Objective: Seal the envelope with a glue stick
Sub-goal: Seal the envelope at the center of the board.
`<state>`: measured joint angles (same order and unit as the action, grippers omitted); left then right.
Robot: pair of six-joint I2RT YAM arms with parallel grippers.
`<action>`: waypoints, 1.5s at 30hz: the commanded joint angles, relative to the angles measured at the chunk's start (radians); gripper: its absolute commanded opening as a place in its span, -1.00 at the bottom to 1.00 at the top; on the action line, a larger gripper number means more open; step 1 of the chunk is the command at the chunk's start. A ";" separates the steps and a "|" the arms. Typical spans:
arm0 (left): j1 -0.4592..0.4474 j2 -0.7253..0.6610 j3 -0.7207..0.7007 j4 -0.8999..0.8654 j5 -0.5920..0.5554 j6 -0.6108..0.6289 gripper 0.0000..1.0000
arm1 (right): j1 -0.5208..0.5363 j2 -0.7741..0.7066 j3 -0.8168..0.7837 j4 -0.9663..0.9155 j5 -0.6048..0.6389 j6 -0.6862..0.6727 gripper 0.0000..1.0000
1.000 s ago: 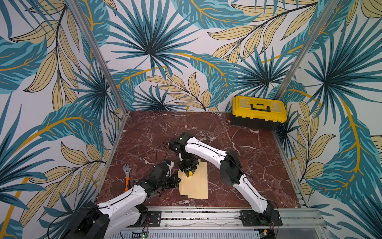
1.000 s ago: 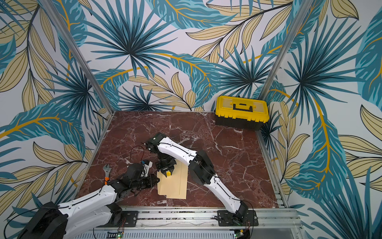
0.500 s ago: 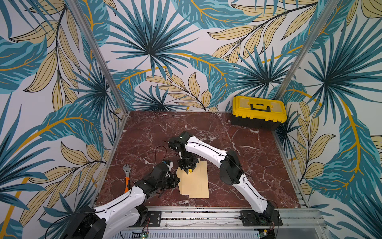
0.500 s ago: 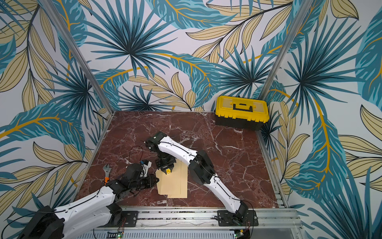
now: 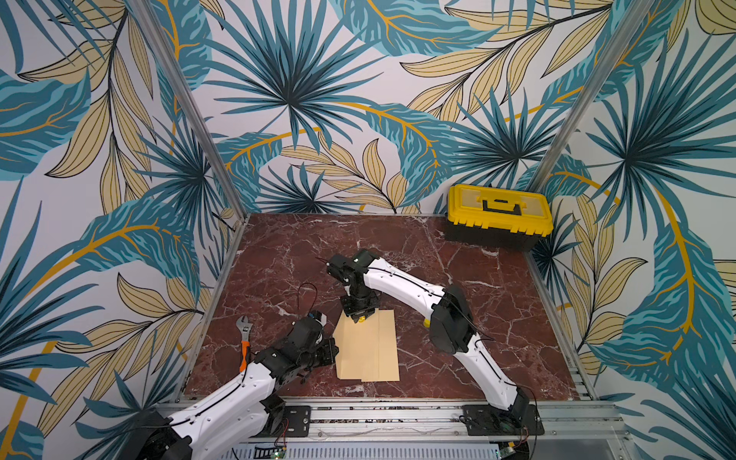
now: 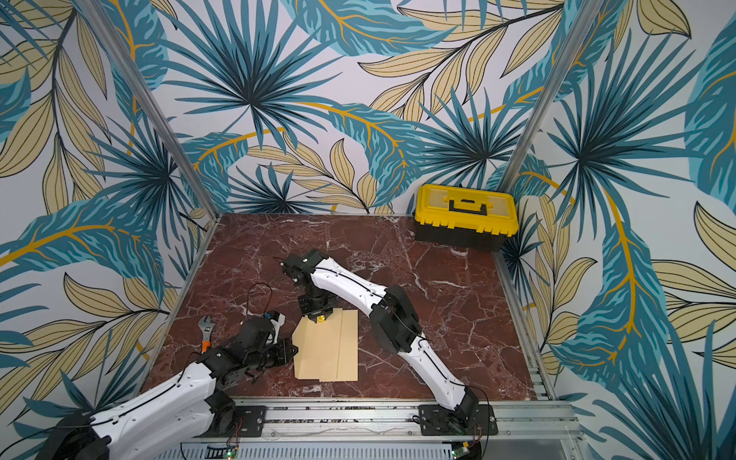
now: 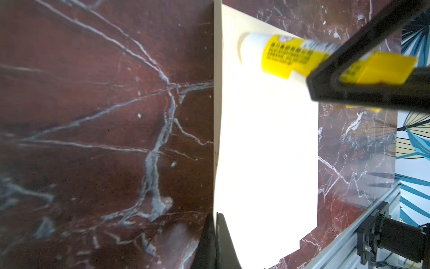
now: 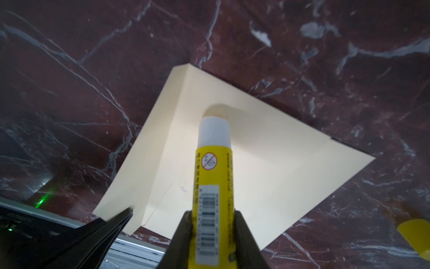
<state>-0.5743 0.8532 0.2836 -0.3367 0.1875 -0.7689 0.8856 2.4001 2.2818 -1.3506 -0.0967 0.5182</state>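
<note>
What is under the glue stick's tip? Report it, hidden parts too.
The white tip of the glue stick, gripped by the right pincer, stands over the cream envelope beside its raised flap. The tip covers the spot itself: contact or glue there cannot be seen.

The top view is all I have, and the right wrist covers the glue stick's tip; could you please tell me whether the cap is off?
Observer: Yes; the right wrist view shows the glue stick, clamped in the right gripper, with a bare white tip at the envelope.
Operator: Where is the cap?
Observer: The yellow cap lies on the marble, apart from the envelope.
Operator: And the flap?
Observer: The left gripper has its jaws shut on the edge of the flap, holding it raised.
</note>
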 commanded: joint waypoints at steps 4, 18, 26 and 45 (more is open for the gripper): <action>0.002 -0.001 0.114 -0.201 -0.104 0.044 -1.00 | -0.034 -0.200 -0.073 0.077 0.038 0.023 -1.00; 0.002 0.313 0.410 -0.450 -0.322 0.166 -1.00 | -0.107 -0.440 -0.378 0.151 0.080 0.024 -1.00; 0.002 0.332 0.483 -0.458 -0.367 0.205 -0.03 | -0.120 -0.499 -0.469 0.172 0.082 0.028 -1.00; 0.236 0.257 0.311 -0.209 -0.038 0.200 -0.79 | -0.135 -0.571 -0.541 0.165 0.103 0.029 -1.00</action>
<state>-0.3634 1.0851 0.6186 -0.6460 0.0151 -0.5629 0.7513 1.8610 1.7626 -1.1755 -0.0132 0.5388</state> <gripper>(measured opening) 0.111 0.269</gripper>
